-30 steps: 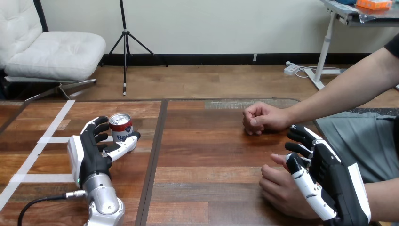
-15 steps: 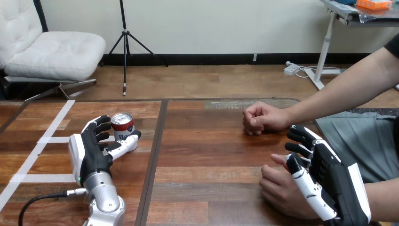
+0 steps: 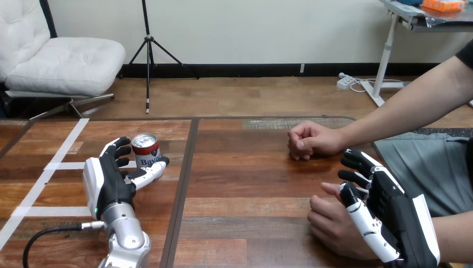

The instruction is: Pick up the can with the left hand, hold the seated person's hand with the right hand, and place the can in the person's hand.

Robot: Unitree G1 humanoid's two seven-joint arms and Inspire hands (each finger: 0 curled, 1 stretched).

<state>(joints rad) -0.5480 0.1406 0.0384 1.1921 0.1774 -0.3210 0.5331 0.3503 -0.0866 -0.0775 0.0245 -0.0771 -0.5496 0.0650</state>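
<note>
Far left first: closing in on the can (image 3: 145,151) with the left hand (image 3: 110,181), fingers curled behind its left side, thumb laid across the lower front. Not yet lifted, by the look of it. To do this well: squeeze evenly before rising, keep the thumb low and the can vertical, go straight up, then swing rightward well above the wood. Sitting upright on the counter (image 3: 245,184), that can, tucked just right of the palm, between fingers and thumb. Moving past the middle: the person's far hand (image 3: 309,139), closed in a fist, resting on the counter. Nearer, at the right: the person's near hand (image 3: 334,223), half curled. Hard against it, the right hand (image 3: 393,215), fingers loosely spread above, thumb lying over it, no visible wrap round it. Well apart from the can, a long carry, probably.
</note>
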